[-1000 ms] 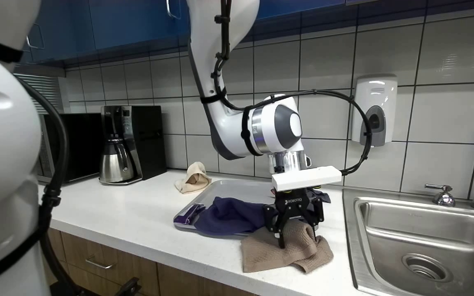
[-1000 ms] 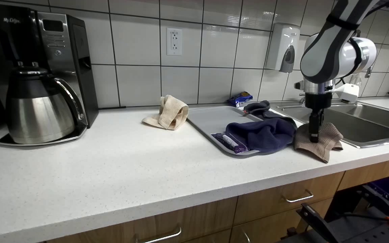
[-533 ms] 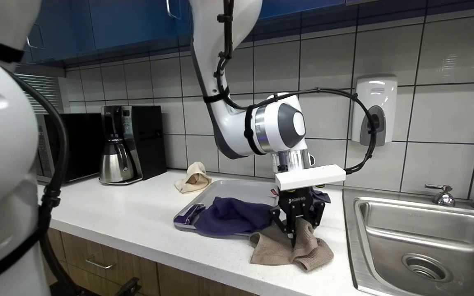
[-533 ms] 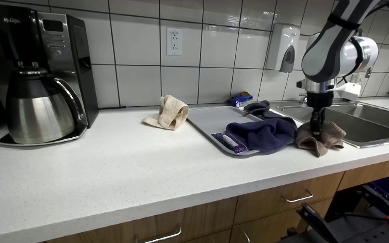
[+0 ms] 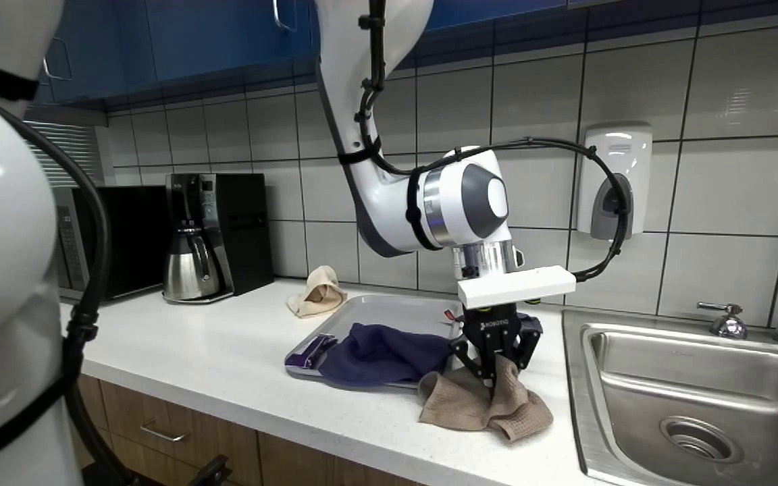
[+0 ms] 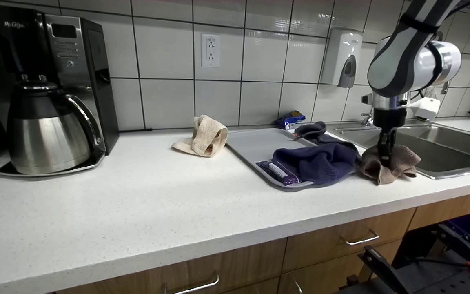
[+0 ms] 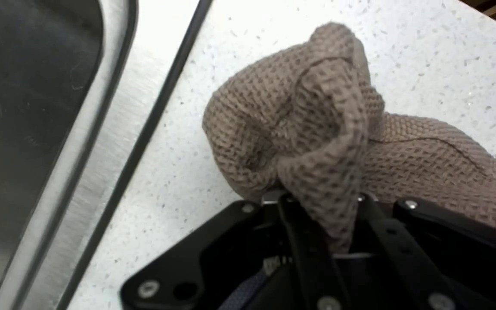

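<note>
Cloth [image 5: 487, 409], brown and rumpled, lies nearer the front edge of the counter [image 5: 179, 344] than the wall edge, between the tray [image 5: 396, 308] and the sink [image 5: 581, 398]; your gripper [image 5: 493, 382] is clamped on a raised fold of it. Pinch depth is hard to judge from your wrist view; a shallow bite could let the fold slip under a pull. Trailing corners could snag the navy cloth [image 5: 389, 354] on the tray.

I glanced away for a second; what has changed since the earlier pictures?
The gripper, open before, has closed on the brown cloth; both moved slightly toward the sink and tiled wall. The tray, cream cloth and coffee maker stayed put.
</note>
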Controlling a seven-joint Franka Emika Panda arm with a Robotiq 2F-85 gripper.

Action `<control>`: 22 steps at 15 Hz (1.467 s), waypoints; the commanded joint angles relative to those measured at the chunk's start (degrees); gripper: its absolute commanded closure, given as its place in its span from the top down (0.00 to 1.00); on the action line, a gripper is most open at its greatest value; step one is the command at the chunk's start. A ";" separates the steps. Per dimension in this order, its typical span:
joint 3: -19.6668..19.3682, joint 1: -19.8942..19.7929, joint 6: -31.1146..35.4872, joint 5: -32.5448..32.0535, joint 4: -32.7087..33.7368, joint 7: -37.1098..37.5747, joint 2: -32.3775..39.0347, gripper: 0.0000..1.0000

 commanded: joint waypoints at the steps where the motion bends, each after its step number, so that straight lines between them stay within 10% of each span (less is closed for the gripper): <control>1: 1.02 -1.48 -1.70 0.51 -1.65 -0.09 -4.23 0.04; 22: 2.74 2.11 -13.16 7.52 -1.57 -1.12 -21.48 0.04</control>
